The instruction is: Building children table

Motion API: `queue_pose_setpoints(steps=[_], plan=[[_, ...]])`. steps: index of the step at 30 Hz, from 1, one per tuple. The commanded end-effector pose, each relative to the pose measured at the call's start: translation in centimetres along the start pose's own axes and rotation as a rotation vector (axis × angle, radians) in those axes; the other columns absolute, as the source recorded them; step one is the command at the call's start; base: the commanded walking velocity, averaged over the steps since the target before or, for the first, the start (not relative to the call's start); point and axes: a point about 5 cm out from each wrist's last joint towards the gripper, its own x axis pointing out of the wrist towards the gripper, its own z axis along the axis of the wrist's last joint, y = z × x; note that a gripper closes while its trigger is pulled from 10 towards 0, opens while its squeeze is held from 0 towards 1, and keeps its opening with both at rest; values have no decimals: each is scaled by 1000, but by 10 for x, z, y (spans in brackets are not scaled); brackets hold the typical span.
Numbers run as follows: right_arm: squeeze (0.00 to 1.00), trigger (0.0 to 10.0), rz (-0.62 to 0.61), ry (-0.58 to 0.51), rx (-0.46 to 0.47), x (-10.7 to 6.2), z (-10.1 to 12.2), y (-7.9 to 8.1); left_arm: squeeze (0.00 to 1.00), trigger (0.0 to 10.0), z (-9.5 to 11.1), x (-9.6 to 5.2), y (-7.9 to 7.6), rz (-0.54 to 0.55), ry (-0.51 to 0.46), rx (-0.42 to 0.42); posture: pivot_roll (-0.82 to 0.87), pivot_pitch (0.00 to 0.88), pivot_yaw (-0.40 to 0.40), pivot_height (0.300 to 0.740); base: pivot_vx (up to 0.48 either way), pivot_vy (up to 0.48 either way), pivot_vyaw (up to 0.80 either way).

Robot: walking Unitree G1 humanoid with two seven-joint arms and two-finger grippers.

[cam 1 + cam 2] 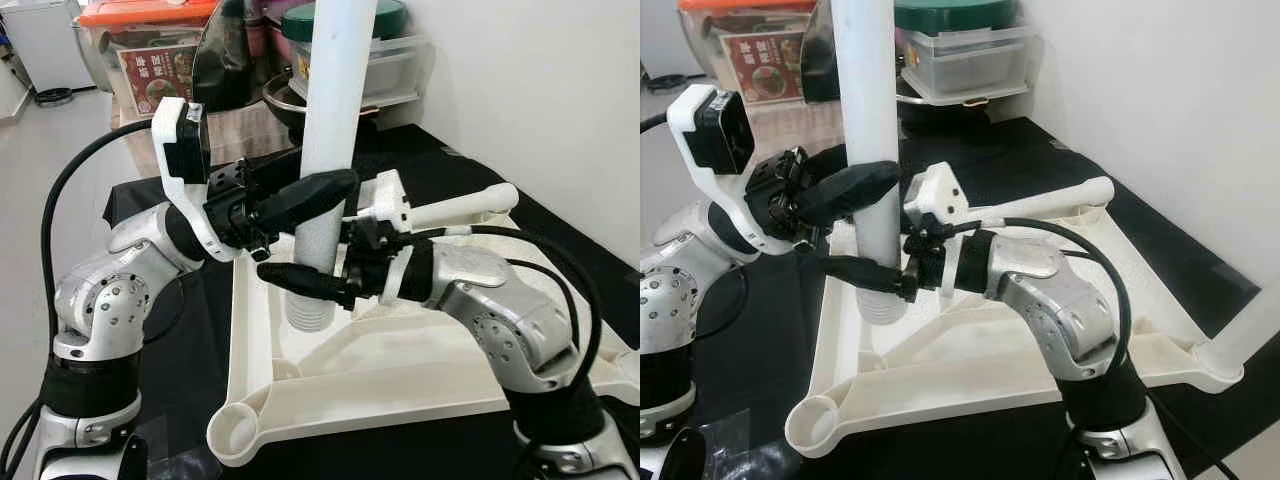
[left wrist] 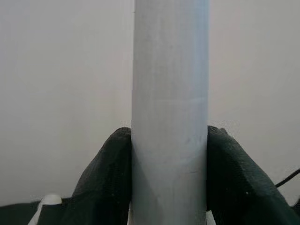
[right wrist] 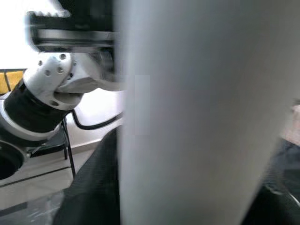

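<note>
While the white table leg (image 1: 335,110) is held upright over the overturned tabletop, left gripper (image 1: 325,190) clamps it above, right gripper (image 1: 300,278) below

Little that I can read from here.
At the far edge, behind my arms, a red printed package (image 1: 155,72) stands among the storage bins, carrying pale characters above a picture of food, but they are too small and blurred for me to make out. A yellow mark on the clear container (image 1: 385,62) behind the white table leg (image 1: 335,110) is likewise unreadable.
</note>
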Motion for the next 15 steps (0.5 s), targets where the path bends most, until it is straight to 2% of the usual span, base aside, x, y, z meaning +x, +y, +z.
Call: queue_pose_setpoints(steps=[1,11,14,15], plan=[[0,0,-42,16,-16,-3,2,-6,0,10000,-1,3,-6,-47,10,-12,-59,26,-12,740,0,0,0],[0,0,-107,33,-5,-7,-4,-9,0,10000,0,4,-5,-33,16,4,-59,25,-11,740,0,0,0],[0,0,-135,45,-1,-10,-7,-10,0,10000,3,2,0,-4,17,-24,-62,23,-9,740,0,0,0],[0,0,-159,58,1,-13,-10,-12,1000,10000,12,0,1,-9,-18,-55,-64,24,-7,740,0,0,0]])
